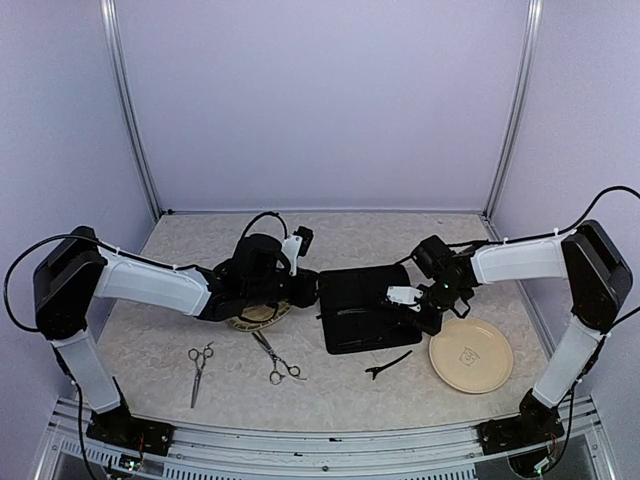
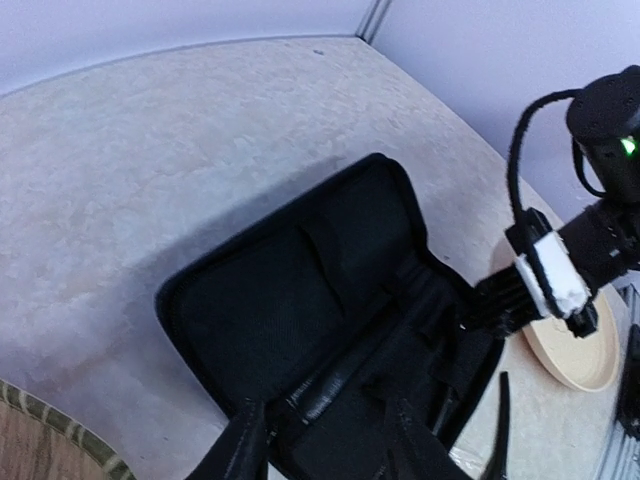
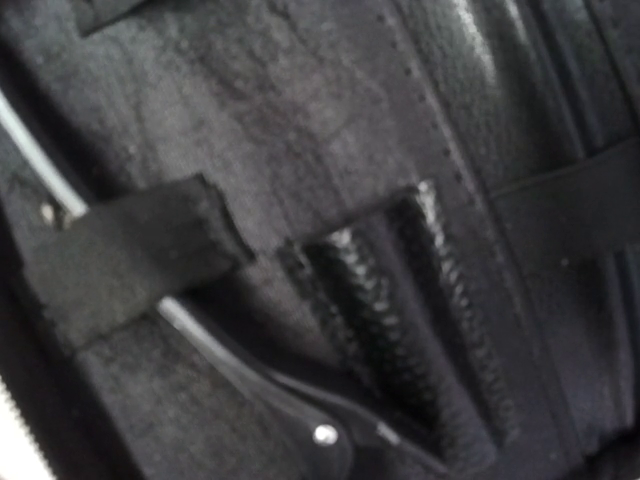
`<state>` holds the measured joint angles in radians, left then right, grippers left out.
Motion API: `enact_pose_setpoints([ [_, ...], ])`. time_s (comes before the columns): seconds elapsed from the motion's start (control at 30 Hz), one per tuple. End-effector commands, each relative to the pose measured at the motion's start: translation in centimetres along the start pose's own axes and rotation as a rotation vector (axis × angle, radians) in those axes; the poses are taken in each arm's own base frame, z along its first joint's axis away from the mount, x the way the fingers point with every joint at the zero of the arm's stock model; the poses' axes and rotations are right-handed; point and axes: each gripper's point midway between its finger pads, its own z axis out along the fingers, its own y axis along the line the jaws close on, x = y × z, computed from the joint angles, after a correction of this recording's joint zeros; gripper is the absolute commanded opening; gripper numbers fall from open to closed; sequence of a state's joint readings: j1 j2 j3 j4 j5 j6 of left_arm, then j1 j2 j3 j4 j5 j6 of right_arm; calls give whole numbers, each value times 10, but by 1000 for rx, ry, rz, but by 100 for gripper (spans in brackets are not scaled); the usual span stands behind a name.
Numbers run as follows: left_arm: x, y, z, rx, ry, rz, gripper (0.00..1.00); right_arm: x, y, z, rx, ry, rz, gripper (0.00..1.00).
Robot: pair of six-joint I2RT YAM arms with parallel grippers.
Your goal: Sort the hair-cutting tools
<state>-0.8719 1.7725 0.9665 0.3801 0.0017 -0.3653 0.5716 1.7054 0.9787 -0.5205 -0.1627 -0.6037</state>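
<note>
Two pairs of silver scissors lie on the table in front of the left arm. One black hair clip lies loose near the case's front right corner and also shows in the left wrist view. The black zip case lies open. My left gripper is open and empty over the case's left edge. My right gripper is down inside the case, its jaws nearly together on the second hair clip, which runs under an elastic strap.
A round woven bamboo tray sits under my left arm; its rim shows in the left wrist view. A beige plate stands right of the case. Walls enclose the table on three sides.
</note>
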Motion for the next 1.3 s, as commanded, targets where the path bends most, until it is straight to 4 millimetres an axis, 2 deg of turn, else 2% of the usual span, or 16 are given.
enact_pose_setpoints([
  [0.0,46,-34,-11,137,207,49,35,4,-1,0,32,11,8,0],
  [0.13,80,-53,-12,176,297,148,28,0,-2,-4,37,-5,31,0],
  [0.27,96,-45,-4,153,334,135,18,1,-1,-4,40,-7,43,0],
  [0.37,104,-44,-1,156,354,131,6,4,-1,-3,44,0,54,0],
  [0.6,120,-41,9,162,398,129,6,-1,-3,-3,37,-7,99,0],
  [0.9,137,-37,15,173,444,113,1,-4,6,-1,-8,-9,88,0],
  [1.27,139,-35,10,186,426,90,0,-19,31,10,-78,12,20,0],
])
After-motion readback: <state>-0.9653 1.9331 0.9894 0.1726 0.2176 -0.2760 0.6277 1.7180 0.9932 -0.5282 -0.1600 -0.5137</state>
